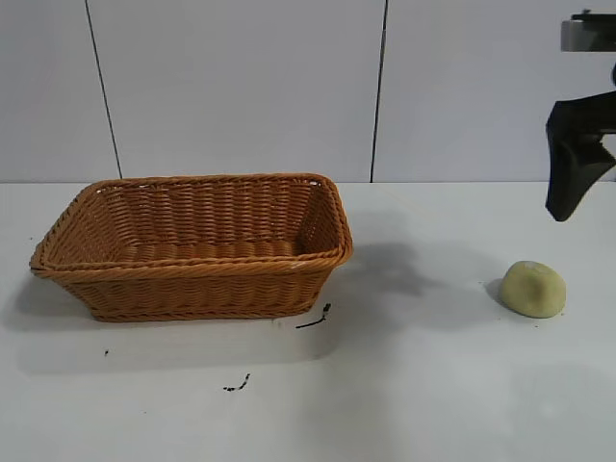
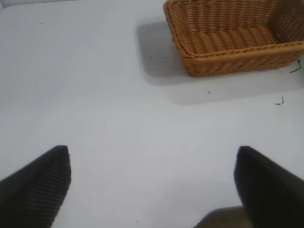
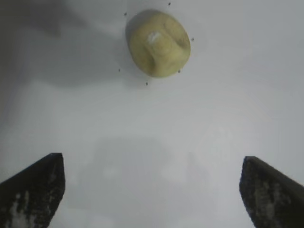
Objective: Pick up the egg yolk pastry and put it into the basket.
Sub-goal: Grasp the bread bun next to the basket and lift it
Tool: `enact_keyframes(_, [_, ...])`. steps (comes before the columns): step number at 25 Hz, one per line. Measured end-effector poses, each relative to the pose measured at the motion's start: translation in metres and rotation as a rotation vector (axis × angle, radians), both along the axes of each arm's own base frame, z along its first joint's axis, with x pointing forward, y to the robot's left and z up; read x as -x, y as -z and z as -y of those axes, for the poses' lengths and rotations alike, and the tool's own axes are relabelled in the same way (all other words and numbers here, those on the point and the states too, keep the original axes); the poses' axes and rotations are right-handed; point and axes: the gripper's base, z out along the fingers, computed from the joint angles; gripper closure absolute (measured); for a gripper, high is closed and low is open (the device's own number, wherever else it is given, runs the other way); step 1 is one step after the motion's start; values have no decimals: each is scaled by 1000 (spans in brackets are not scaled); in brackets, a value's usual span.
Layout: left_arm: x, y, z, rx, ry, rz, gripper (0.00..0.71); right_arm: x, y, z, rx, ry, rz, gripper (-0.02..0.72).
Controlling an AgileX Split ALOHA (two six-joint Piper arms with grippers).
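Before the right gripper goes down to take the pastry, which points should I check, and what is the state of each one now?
1. Right gripper open wide enough for the pastry: ok, both fingers stand far apart in its wrist view.
2. Gripper empty: ok, nothing between the fingers.
3. Gripper centred over the pastry: not ok, in the wrist view the pastry lies ahead of the fingers, not between them.
4. Pastry free on the table: ok, nothing touches it.
5. Basket ready to receive: ok, upright and empty.
6. Left gripper out of the way: ok, open over bare table, apart from the basket.
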Motion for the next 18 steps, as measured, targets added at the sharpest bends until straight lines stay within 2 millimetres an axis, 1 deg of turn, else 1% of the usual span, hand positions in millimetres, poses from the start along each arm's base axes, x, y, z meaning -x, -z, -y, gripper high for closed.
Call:
enact_keyframes(4, [0, 0, 0, 0, 0, 0, 14, -19, 28, -1, 2, 0, -24, 10])
enact_keyframes(6, [0, 0, 0, 0, 0, 0, 14, -25, 40, -2, 1, 0, -17, 10])
enact_keyframes(10, [0, 0, 0, 0, 0, 0, 14, -28, 56, -2, 2, 0, -30, 10])
enact_keyframes(13, [0, 0, 0, 0, 0, 0, 14, -29, 64, -2, 3, 0, -39, 10])
enact_keyframes(18, [0, 0, 0, 0, 0, 0, 14, -30, 69, -2, 3, -1, -42, 10])
